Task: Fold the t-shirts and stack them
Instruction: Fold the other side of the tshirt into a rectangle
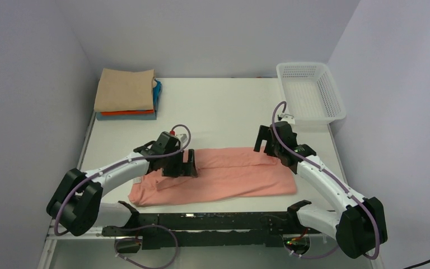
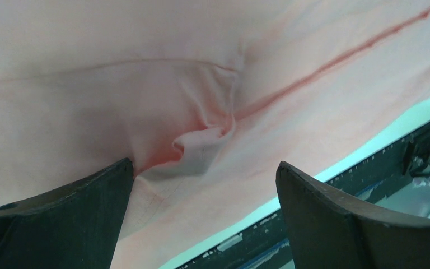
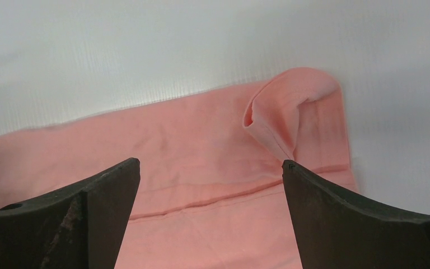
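A salmon-pink t-shirt (image 1: pixel 229 176) lies folded lengthwise into a long strip across the near middle of the table. My left gripper (image 1: pixel 180 168) hovers open over its left part; the left wrist view shows a puckered fold of the pink cloth (image 2: pixel 201 145) between the spread fingers. My right gripper (image 1: pixel 269 147) is open over the strip's far right corner; the right wrist view shows a curled-up corner (image 3: pixel 291 112) of the shirt (image 3: pixel 201 168). A stack of folded t-shirts (image 1: pixel 126 92), tan on top with orange-red and blue below, sits at the far left corner.
A white plastic mesh basket (image 1: pixel 311 92) stands at the far right corner. The table's near edge and black rail (image 1: pixel 201 221) run just below the shirt. Grey walls close in the table on three sides.
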Robot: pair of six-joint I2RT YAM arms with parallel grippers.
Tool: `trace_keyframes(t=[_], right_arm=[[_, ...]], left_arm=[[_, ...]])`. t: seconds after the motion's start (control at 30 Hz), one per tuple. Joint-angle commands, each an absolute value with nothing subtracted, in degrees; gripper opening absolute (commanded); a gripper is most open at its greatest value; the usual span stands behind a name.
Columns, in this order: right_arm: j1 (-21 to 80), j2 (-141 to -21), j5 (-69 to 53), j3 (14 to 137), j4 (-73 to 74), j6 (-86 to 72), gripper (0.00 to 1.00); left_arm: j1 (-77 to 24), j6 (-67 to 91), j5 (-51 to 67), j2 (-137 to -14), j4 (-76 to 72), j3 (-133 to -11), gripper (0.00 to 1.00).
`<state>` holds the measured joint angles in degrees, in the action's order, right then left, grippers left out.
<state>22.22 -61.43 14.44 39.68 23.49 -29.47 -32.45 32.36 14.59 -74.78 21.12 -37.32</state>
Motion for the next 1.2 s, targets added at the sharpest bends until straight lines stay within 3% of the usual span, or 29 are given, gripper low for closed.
trace_keyframes(t=[0.0,0.27,0.43,0.6,0.67,0.83,1.03,1.17], right_arm=[[22.1,-60.2,16.0,39.3,22.1,-28.2,1.0],[22.0,-59.5,16.0,38.9,22.2,-28.0,1.0],[21.8,-59.8,15.8,38.8,21.5,-27.6,1.0],[21.7,-63.2,10.2,41.5,19.6,-25.5,1.0],[21.8,-65.4,5.8,42.7,18.5,-23.7,1.0],[22.0,-73.4,-6.2,44.5,13.8,-23.2,1.0],[20.5,-83.6,8.2,48.1,18.8,-27.1,1.0],[10.8,-85.4,9.7,45.8,20.7,-32.1,1.0]], left_arm=[[-36.9,33.0,17.4,-70.9,23.2,-38.3,0.99],[-47.0,37.1,17.8,-64.9,29.3,-36.6,0.99],[-50.5,35.9,26.0,-60.4,26.8,-34.5,0.99],[-50.3,34.7,13.3,-54.8,31.0,-39.1,0.99],[-48.1,35.1,7.3,-54.2,31.2,-40.5,0.99],[-34.1,36.2,7.6,-58.3,18.4,-37.0,0.99],[-23.6,36.4,10.8,-70.4,11.9,-35.8,0.99],[-18.1,37.2,11.6,-75.6,7.8,-32.0,0.99]])
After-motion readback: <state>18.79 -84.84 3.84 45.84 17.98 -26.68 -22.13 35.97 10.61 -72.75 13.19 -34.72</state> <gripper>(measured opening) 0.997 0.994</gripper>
